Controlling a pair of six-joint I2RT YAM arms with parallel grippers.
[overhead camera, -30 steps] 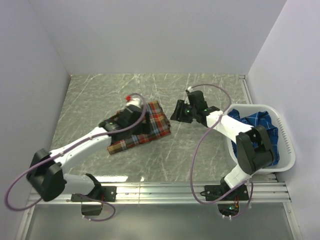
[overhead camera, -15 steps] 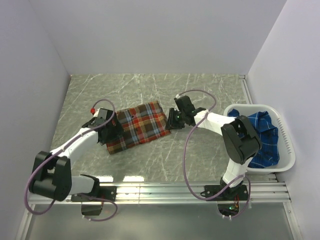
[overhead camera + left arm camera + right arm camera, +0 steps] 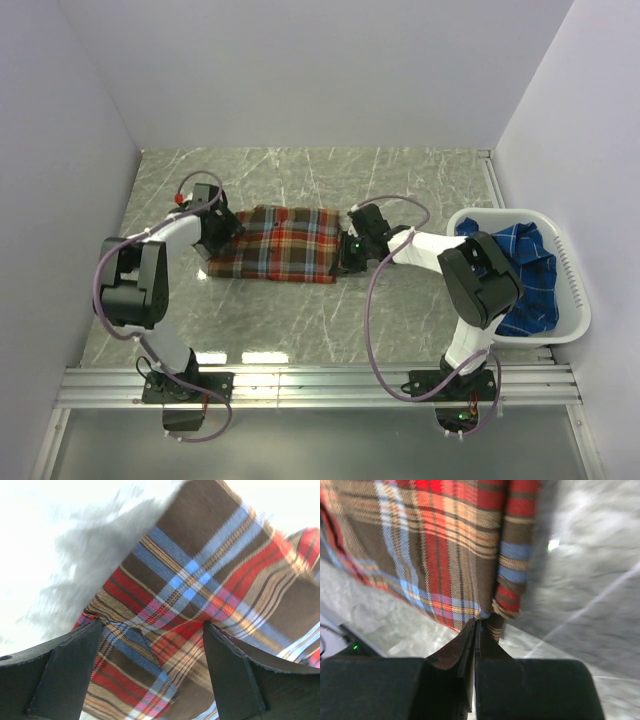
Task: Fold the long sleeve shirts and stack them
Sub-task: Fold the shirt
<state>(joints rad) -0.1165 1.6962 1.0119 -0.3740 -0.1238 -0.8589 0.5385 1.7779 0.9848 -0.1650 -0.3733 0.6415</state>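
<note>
At the near right, the white plastic basket (image 3: 577, 290) holds the bright blue plaid shirt with white lines (image 3: 525, 262), crumpled. Farther in, the red-orange plaid shirt with dark and pale checks (image 3: 282, 245) lies folded flat on the grey marbled surface (image 3: 300, 310). The right gripper (image 3: 475, 626) sits at its right edge, jaws pressed together, tips at the hem; a pinch cannot be confirmed. The left gripper (image 3: 153, 630) is at its left edge, jaws spread over the fabric.
</note>
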